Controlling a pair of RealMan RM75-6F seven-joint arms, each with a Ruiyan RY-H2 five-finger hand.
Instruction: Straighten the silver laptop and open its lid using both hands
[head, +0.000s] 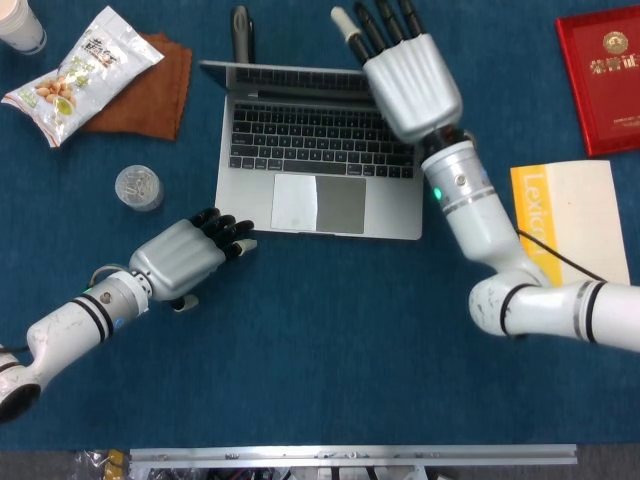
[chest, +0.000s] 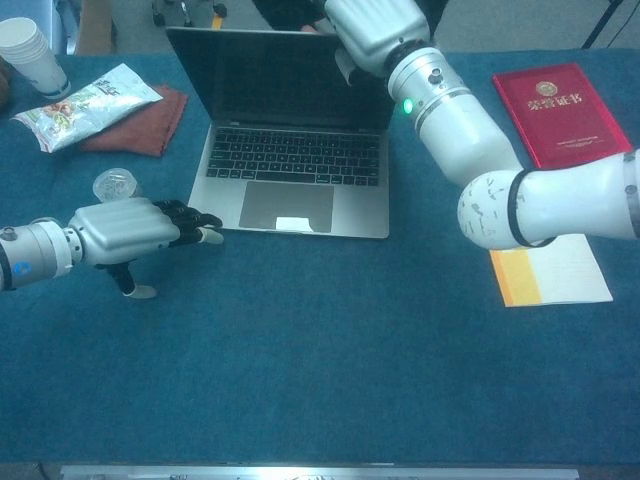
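1. Locate the laptop at mid-tabletop, toward the far edge, close to square with the near edge. Base flat, lid raised near upright.
2. Read the right hand as placed over the right end of the lid's top edge, fingers straight and slightly apart, reaching past the lid. Thumb hidden; cannot tell whether the lid is pinched or only pushed.
3. Read the left hand as low on the tabletop at the near-left corner of the base, fingers extended and open, holding nothing. Contact with the base: cannot tell.
4. Hazard, over-travel: further push at the top edge likely to drive the hinge to its stop and lift the front of the base.
5. Hazard, skew: push applied off-centre, at the right end only. Expect rotation of the base if not braced at the near-left corner, undoing the straightening.
6. Hazard, slide: base likely to creep toward the far edge, with the lid striking the black device just behind its left end.
7. Hazard, snap-back: lid may drop or wobble on abrupt release.
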